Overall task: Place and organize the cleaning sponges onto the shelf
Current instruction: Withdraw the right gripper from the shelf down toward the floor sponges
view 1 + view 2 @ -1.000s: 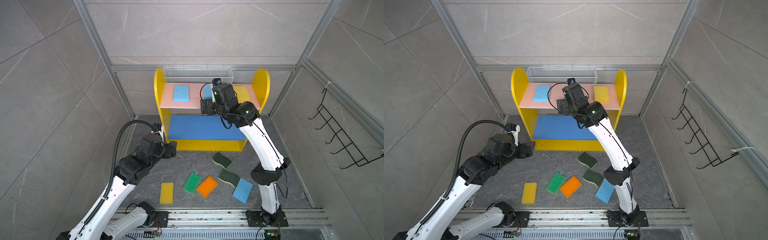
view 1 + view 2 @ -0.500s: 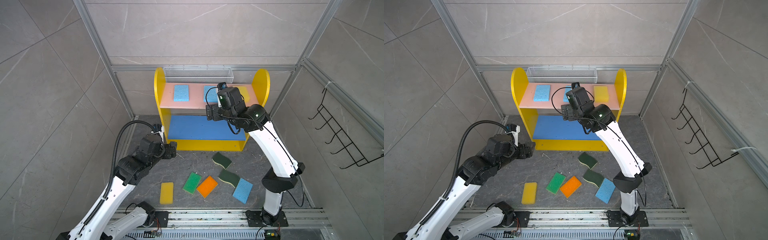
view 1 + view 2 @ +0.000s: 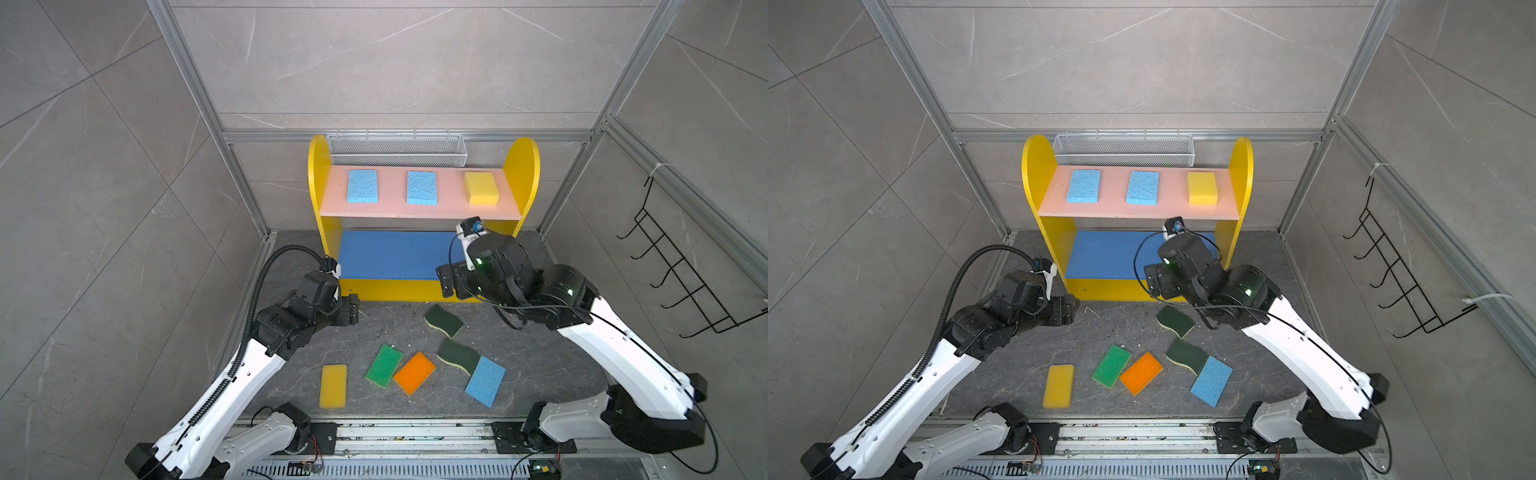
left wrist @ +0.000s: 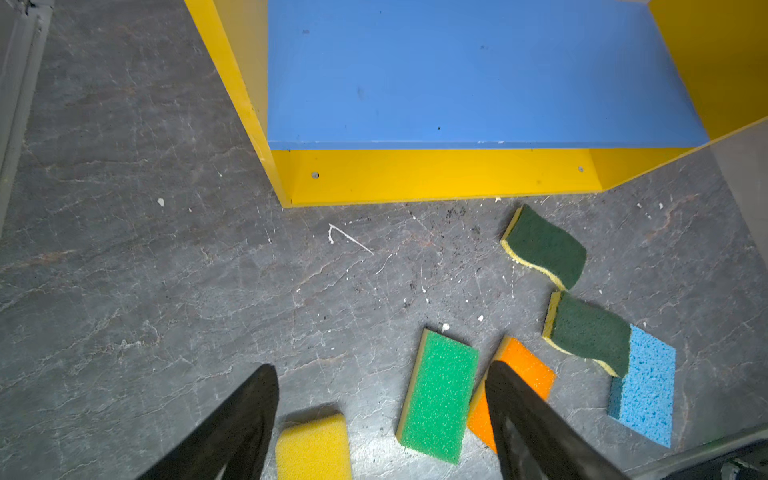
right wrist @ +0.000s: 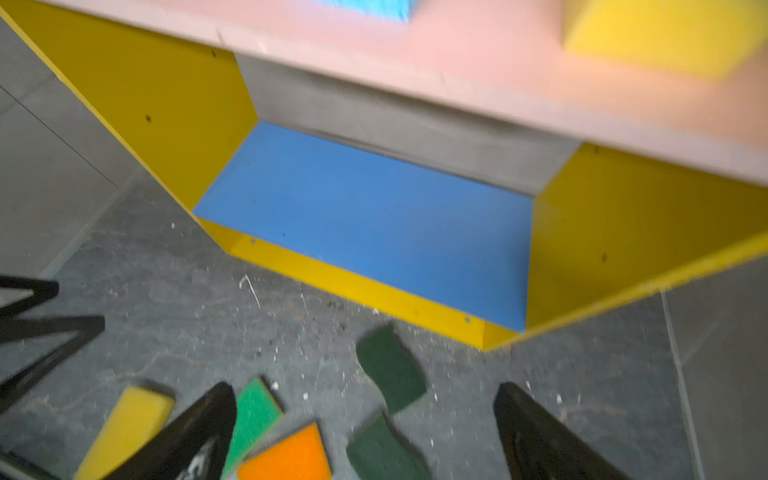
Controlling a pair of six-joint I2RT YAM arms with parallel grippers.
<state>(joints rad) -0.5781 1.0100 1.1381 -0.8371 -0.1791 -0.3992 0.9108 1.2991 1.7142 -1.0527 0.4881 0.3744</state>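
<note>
Three flat rectangular foam sponges (image 3: pixel 422 188) lay spaced along the pink upper board (image 3: pixel 390 205) of the yellow-sided board shelf (image 3: pixel 523 166); six others lay scattered on the grey stone desk (image 3: pixel 374 328). Left end effector (image 4: pixel 380 368) and right end effector (image 5: pixel 365 388) both hung fingers apart, empty. Fetching another sponge seemed in hand: next, lowering over the blue sponge at the front right, closing, then carrying it to the bare blue middle board (image 3: pixel 395 253).

I count three blue sponges (image 3: pixel 362 185), two yellow sponges (image 3: pixel 481 188), two dark green sponges (image 3: pixel 444 320), one green sponge (image 3: pixel 384 365), one orange sponge (image 3: pixel 414 372).
</note>
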